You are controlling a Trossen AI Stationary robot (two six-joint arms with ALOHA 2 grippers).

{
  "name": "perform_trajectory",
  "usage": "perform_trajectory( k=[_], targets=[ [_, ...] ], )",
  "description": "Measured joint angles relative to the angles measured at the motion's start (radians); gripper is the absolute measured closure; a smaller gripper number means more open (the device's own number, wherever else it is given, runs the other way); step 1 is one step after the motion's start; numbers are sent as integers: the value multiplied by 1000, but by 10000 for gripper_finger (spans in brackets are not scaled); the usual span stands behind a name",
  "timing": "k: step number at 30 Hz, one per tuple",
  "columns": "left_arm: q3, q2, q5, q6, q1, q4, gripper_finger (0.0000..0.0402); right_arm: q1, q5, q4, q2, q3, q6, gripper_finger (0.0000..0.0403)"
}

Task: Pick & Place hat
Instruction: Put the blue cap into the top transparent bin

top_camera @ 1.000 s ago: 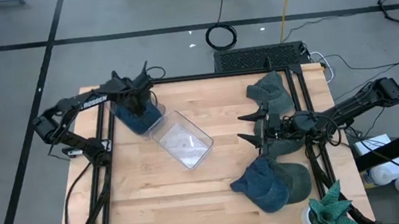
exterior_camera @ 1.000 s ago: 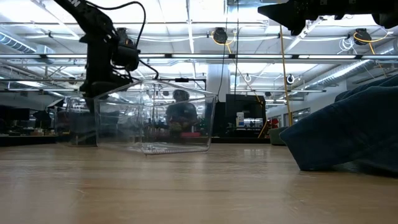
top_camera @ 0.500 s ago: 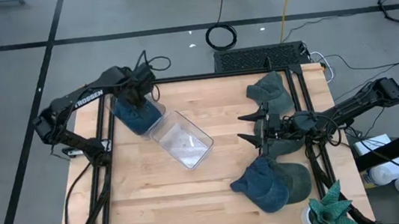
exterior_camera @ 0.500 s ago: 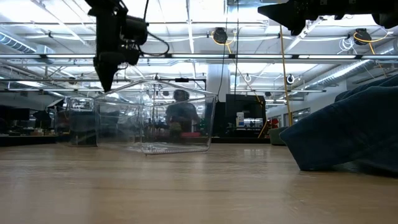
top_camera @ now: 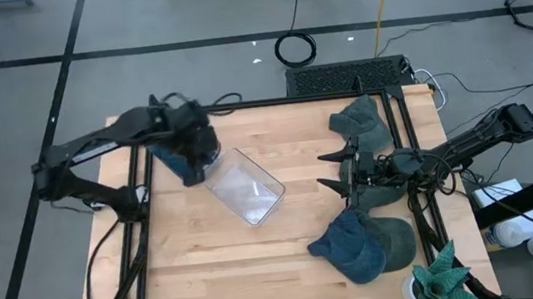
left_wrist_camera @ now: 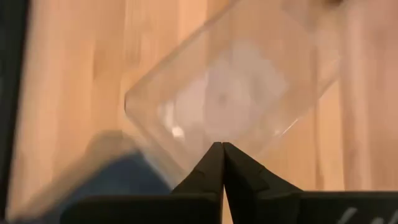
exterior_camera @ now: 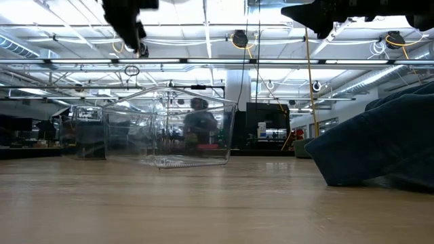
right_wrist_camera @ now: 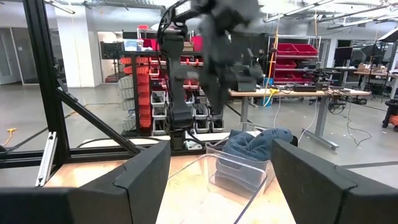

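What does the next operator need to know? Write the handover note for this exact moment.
Left pincer: shut, empty, raised over the left-rear corner.
Right pincer: open, empty, at the table's right side.
Done: binned blue hat lies in a clear bin under the left pincer.
Left: grey-green hat, loose blue hat and dark green hat lie on the right; the second bin is empty.

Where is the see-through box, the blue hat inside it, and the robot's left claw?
clear box (top_camera: 248, 192), high view, its bare floor.
blue hat (top_camera: 180, 161), high view, its crown.
left gripper (left_wrist_camera: 222, 163), left wrist view, where its fingertips meet.
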Motion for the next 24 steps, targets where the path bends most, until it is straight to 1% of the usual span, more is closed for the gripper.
perform_trajectory(
  k=[3, 5, 7, 11, 14, 17, 19, 21, 24],
  targets=[
    [0, -99, 19, -2, -53, 89, 396, 0, 0, -4, 0, 0, 0, 138],
    [-11, -173, 53, -15, -77, 192, 389, 0, 0, -3, 0, 0, 0, 138],
    [-52, -254, 87, -27, -91, 312, 381, 0, 0, -4, 0, 0, 0, 138],
    [-193, -418, 145, -29, -103, 529, 378, 0, 0, -4, 0, 0, 0, 138],
    [-322, -530, 152, -38, -103, 665, 385, 0, 0, -4, 0, 0, 0, 138],
    [-454, -625, 156, -84, -103, 836, 394, 0, -1, -4, 0, 0, 0, 138],
    [-529, -668, 164, -111, -103, 949, 397, 0, -1, -4, 0, 0, 0, 138],
    [-583, -698, 167, -136, -103, 1027, 398, 0, -1, -4, 0, 0, 0, 138],
    [-622, -719, 166, -140, -103, 1070, 387, 0, -4, -4, 0, 0, 0, 138]
  ],
)
